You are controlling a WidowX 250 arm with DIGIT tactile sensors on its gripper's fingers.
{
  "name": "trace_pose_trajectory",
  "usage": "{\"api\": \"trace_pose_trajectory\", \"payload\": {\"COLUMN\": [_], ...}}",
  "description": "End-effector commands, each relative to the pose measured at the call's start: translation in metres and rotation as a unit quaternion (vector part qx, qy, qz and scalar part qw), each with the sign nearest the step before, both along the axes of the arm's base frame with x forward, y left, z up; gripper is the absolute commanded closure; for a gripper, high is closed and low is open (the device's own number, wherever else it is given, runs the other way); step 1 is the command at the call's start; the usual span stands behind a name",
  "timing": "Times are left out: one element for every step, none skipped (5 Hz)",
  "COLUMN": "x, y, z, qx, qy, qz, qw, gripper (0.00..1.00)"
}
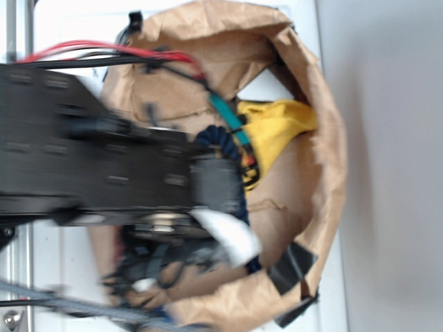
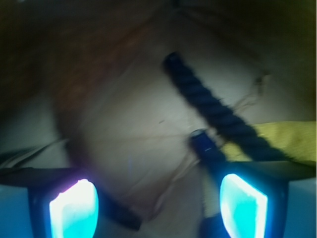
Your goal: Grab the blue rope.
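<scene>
Gripper spread apart, hovering inside the brown paper bag, the blue rope just ahead beside the yellow cloth: best drop straight, straddling 1 strand before pinching.

one paper bag lies open, seen from above. inside it there is one blue rope; two stretches of it show in the wrist view, and one capped end is plain. there is one yellow cloth and one teal sleeve on the arm's cables. one white piece shows beside the arm. one gripper is in view, with two glowing pads.
</scene>
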State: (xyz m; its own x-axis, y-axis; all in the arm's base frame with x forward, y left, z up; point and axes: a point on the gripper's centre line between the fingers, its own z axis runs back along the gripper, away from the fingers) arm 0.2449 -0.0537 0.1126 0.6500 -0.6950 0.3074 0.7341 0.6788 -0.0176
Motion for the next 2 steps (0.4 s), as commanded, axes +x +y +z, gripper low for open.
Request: {"api": "trace_pose_trajectory", "payload": {"x": [0.020, 0.033], "y": [0.011, 0.023], "z": [-0.011, -0.016], "qx": [0.029, 0.036], "qy": [-0.015, 0.001], "qz": [0.038, 0.073], "qw": [0.999, 0.997], "gripper": [0.00, 0.00]}}
